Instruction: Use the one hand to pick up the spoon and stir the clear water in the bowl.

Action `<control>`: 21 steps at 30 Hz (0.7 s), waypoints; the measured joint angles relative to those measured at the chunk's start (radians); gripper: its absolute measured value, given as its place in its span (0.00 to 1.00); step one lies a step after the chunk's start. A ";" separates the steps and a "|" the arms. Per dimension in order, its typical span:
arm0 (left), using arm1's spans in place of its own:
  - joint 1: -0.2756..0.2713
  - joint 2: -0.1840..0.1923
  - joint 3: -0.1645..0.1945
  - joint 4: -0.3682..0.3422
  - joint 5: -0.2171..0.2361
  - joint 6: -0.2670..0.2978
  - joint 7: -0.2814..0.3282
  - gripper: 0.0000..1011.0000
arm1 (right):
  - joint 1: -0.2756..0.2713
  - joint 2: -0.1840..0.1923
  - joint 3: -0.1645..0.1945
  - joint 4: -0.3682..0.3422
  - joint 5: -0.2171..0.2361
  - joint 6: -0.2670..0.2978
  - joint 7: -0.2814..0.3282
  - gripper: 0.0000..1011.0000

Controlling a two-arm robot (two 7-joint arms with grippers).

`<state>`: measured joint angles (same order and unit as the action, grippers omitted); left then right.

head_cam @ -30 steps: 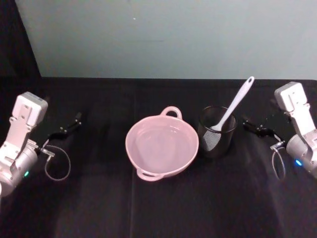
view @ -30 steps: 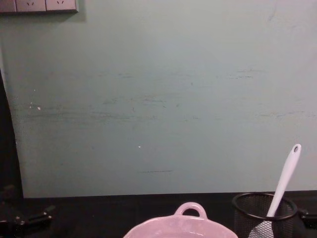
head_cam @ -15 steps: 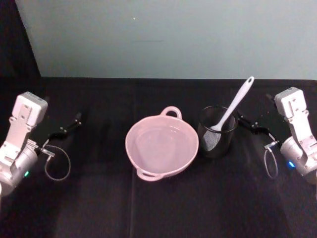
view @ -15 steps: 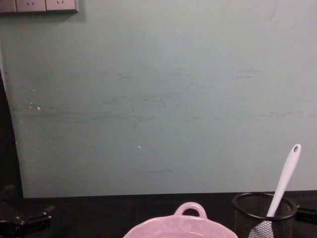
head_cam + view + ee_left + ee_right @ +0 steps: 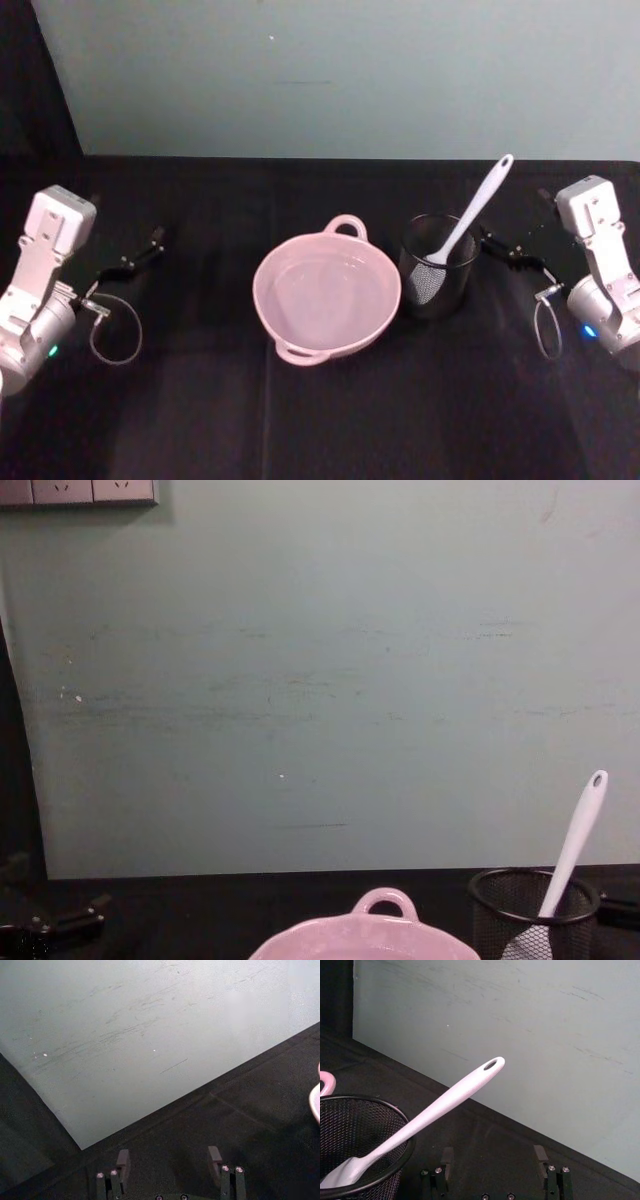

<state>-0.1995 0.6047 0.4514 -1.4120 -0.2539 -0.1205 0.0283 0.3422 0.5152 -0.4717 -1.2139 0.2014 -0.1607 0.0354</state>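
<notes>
The white spoon stands slanted in a black wire-mesh cup, its handle leaning up and to the right. Left of the cup sits the pale pink bowl, holding clear water. My right gripper hovers just right of the cup's rim, close under the spoon's handle. In the right wrist view its fingers stand open with nothing between them, and the spoon lies ahead, apart from them. My left gripper is parked open at the table's left, far from the bowl.
A black cloth covers the table. A pale green wall stands close behind it. The mesh cup nearly touches the bowl. Thin cable loops hang from both wrists. Open cloth lies in front of the bowl.
My right arm has edged slightly to the left, keeping its gripper beside the mesh cup; over the last half second it barely shifted. The left arm, spoon and bowl stayed put.
</notes>
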 joint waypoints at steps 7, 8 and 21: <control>0.000 0.000 0.000 0.000 0.000 0.000 0.000 1.00 | 0.000 0.001 -0.001 0.000 0.001 0.000 0.002 0.99; 0.000 0.000 0.000 0.000 0.000 0.000 0.000 1.00 | 0.001 0.001 -0.001 0.000 0.002 -0.001 0.002 0.99; 0.000 0.000 0.000 0.000 0.000 0.000 0.000 1.00 | 0.001 0.001 -0.001 0.000 0.003 -0.001 0.003 0.99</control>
<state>-0.1996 0.6047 0.4514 -1.4120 -0.2539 -0.1205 0.0283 0.3430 0.5166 -0.4726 -1.2139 0.2043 -0.1618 0.0389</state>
